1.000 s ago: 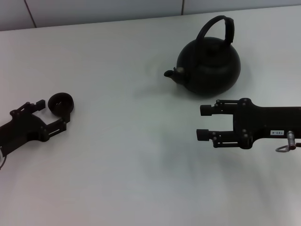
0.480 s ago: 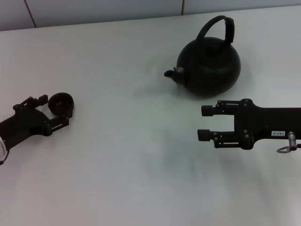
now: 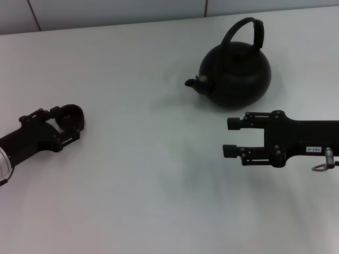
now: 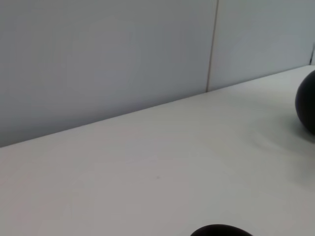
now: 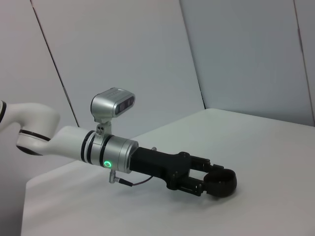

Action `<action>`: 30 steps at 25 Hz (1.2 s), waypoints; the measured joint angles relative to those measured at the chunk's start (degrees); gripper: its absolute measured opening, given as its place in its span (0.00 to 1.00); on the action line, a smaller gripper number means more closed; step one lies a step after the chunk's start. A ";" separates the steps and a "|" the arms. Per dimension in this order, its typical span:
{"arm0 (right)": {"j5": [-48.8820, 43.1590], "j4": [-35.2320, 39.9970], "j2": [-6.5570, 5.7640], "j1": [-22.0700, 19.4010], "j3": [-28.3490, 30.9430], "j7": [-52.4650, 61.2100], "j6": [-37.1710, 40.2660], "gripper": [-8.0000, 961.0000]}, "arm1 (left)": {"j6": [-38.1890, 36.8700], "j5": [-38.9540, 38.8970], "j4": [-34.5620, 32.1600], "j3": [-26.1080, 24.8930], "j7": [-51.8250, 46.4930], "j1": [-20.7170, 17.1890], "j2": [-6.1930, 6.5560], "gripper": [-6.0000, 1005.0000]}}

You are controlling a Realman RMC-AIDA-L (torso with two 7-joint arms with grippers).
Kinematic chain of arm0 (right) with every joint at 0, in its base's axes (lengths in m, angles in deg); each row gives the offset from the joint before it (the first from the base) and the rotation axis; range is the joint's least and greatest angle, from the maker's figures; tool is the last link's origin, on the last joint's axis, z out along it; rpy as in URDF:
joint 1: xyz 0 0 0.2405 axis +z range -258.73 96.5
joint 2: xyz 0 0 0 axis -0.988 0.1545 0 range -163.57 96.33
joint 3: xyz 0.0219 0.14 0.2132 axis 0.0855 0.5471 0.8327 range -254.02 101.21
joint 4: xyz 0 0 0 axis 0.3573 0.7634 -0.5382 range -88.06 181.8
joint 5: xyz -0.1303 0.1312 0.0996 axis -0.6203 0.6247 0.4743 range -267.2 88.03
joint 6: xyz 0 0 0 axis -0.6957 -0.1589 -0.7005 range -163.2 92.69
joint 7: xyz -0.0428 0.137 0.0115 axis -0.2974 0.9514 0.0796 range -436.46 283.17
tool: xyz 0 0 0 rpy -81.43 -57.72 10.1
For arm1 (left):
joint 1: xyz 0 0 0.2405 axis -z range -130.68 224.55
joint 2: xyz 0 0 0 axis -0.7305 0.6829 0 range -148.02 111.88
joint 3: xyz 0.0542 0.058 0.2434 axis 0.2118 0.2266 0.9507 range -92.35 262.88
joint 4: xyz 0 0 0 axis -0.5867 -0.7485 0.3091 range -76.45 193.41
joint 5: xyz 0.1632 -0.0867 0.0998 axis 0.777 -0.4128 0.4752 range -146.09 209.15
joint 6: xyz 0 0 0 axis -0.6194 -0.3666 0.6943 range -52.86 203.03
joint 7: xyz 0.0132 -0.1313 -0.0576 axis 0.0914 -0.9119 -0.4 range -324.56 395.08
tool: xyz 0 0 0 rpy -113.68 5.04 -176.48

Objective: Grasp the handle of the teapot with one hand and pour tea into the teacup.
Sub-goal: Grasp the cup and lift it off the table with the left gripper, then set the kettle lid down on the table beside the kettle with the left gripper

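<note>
The matte-black teapot stands at the back right of the white table, spout pointing left, with its arched handle upright over the lid. The small black teacup sits at the left. My left gripper is open and reaches around the cup, one finger on each side; the right wrist view shows the same, with the teacup between the fingers of the left gripper. My right gripper hangs open in front of the teapot, apart from it, fingers pointing left. The left wrist view shows the teacup's rim and an edge of the teapot.
The white table ends at a grey panelled wall behind the teapot. The left arm's silver and white links stretch across the table in the right wrist view.
The left gripper has slid forward so that its fingers now sit on either side of the teacup. The right gripper and the teapot have stayed in place.
</note>
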 joint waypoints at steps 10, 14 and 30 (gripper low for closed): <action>0.00 0.03 -0.03 0.25 -0.02 0.00 -0.11 0.74 | -1.12 -0.10 -0.02 0.68 0.00 0.01 0.02 0.69; 0.00 0.02 -0.03 0.24 -0.06 0.00 -0.80 0.74 | -3.02 -0.21 -0.59 4.13 -0.01 0.01 0.02 0.68; 0.00 -0.42 0.00 -0.04 -0.26 0.00 -1.41 0.74 | -13.51 -0.29 -3.53 16.82 -0.15 -0.57 0.02 0.71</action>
